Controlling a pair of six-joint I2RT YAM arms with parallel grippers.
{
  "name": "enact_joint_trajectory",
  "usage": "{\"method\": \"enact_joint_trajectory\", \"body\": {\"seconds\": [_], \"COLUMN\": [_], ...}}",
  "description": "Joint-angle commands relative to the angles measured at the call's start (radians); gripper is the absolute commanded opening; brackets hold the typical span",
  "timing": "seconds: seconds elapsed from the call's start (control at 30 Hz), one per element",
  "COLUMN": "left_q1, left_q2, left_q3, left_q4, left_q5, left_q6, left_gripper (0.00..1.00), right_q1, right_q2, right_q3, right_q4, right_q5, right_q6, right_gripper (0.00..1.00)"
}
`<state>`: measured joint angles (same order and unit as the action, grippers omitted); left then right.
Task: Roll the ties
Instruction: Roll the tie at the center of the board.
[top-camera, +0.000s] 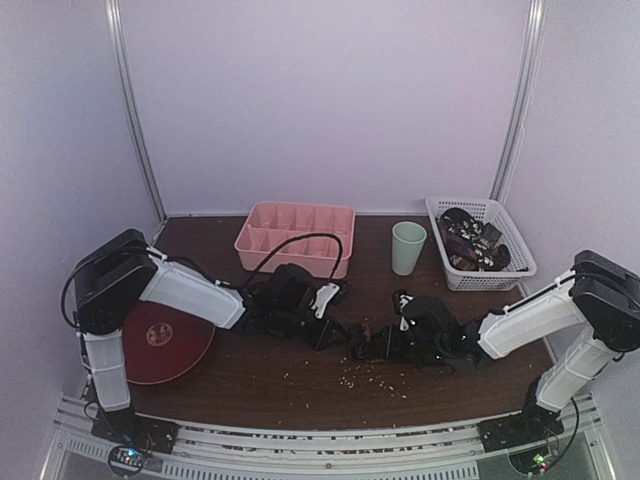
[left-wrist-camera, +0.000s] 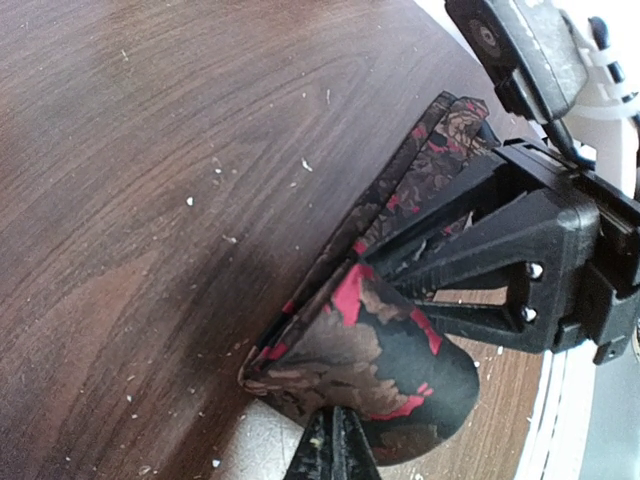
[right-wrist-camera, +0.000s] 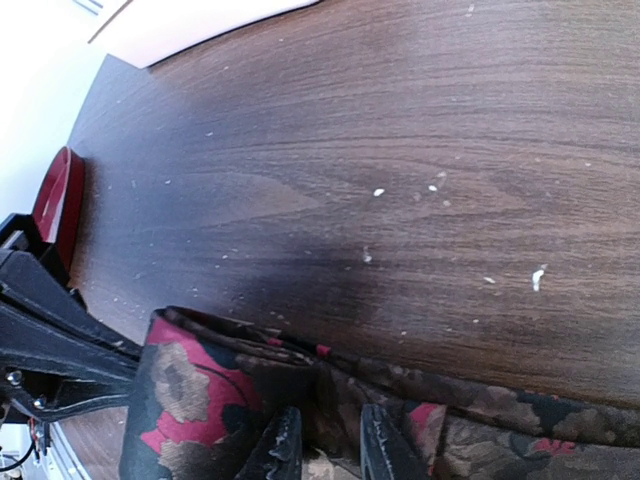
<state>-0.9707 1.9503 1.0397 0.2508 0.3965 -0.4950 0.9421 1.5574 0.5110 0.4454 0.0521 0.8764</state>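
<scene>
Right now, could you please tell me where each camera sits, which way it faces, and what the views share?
Top: above and behind the arms, looking down at the table; left arm and right arm both show.
Left wrist: on the left arm, facing the tie; left jaws at the bottom, right jaws opposite.
Right wrist: on the right arm, facing across the tie toward the plate; right jaws at the bottom.
Shared: both wrist views show the tie.

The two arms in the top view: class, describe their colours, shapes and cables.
The left arm and right arm match: white tubular links, bulky black joint housings and black bases. A thin black cable loops above the left arm's wrist. The fingers are narrow, black and rough-edged.
</scene>
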Motion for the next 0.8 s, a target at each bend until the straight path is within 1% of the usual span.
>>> {"method": "enact_joint_trajectory", "body": {"seconds": [0.0,0.1,0.2,0.5,0.77], "left_q1": [-0.011,-0.014,-0.016,-0.017,-0.025], "left_q2": [0.022,0.023,0.025,0.039,0.048], "left_q3": [0.032,0.038,0.047,0.072,0.093], "left_q4": [-0.007,-0.014,-0.022,-0.027,-0.047], "left_q5": [-0.016,-0.018,-0.022,-0.021,-0.030], "left_q6": [0.019,0.019,0.021,0.032,0.041], "left_gripper": [0.03,0.03,0.06,0.14,0.17], "right_q1": [0.003,0.003,0.003,0.003,0.004], "right_q2": [0.012,0.028,0.021,-0.022,-0.120], "right_q3": [-0.023,-0.024,-0.034,-0.039,-0.071], "right_q4": [0.102,0.120,0.112,-0.014,-0.108], "right_q5": [-0.063,-0.078,-0.063,0.028,0.122], "right_q6": [-0.013,-0.009,-0.005,0.004,0.019], "right_gripper": [0.22,0.22,0.22,0.23,0.28]}}
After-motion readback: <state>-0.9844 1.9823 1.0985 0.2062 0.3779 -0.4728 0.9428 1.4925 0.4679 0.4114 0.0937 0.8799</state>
